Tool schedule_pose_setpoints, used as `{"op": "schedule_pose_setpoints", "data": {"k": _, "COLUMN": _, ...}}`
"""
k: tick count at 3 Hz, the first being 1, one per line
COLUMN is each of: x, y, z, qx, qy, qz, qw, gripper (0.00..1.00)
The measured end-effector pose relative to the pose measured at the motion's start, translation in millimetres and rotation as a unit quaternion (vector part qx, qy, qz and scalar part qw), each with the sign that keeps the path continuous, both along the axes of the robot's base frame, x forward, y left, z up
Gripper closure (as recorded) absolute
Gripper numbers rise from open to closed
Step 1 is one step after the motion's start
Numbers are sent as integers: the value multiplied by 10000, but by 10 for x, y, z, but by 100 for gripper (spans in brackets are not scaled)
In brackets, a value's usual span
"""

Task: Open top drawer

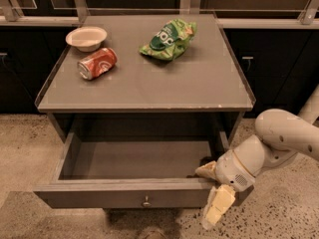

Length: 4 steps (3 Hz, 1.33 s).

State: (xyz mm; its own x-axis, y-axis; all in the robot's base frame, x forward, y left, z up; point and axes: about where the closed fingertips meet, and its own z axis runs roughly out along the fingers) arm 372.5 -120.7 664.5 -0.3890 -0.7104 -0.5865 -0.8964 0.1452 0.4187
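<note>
The top drawer [114,197] of the grey cabinet stands pulled out, its shallow box empty, with a small round metal knob [146,201] at the centre of its flat front. My gripper [204,195] is at the right end of the drawer front. One cream finger [206,169] reaches over the rim into the drawer, and the other points down in front of the drawer face. The fingers are spread apart and hold nothing. The lower drawers are hidden under the open one.
On the cabinet top [199,83] lie a white bowl [86,37], a red soda can [97,62] on its side and a green chip bag [169,39]. Dark counters run behind. My white arm [284,133] reaches in from the right over speckled floor.
</note>
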Motion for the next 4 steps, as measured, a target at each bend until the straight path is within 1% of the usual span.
{"op": "schedule_pose_setpoints", "data": {"k": 1, "x": -302, "y": -48, "z": 85, "qx": -44, "qy": 276, "qz": -107, "qw": 9996, "gripper": 0}}
{"op": "schedule_pose_setpoints", "data": {"k": 2, "x": -298, "y": -48, "z": 85, "qx": -45, "qy": 275, "qz": -110, "qw": 9996, "gripper": 0}}
{"op": "schedule_pose_setpoints", "data": {"k": 3, "x": -424, "y": -248, "z": 211, "qx": -218, "qy": 87, "qz": -625, "qw": 9978, "gripper": 0}}
{"op": "schedule_pose_setpoints", "data": {"k": 4, "x": -234, "y": -721, "z": 595, "qx": -619, "qy": -949, "qz": -1588, "qw": 9808, "gripper": 0}}
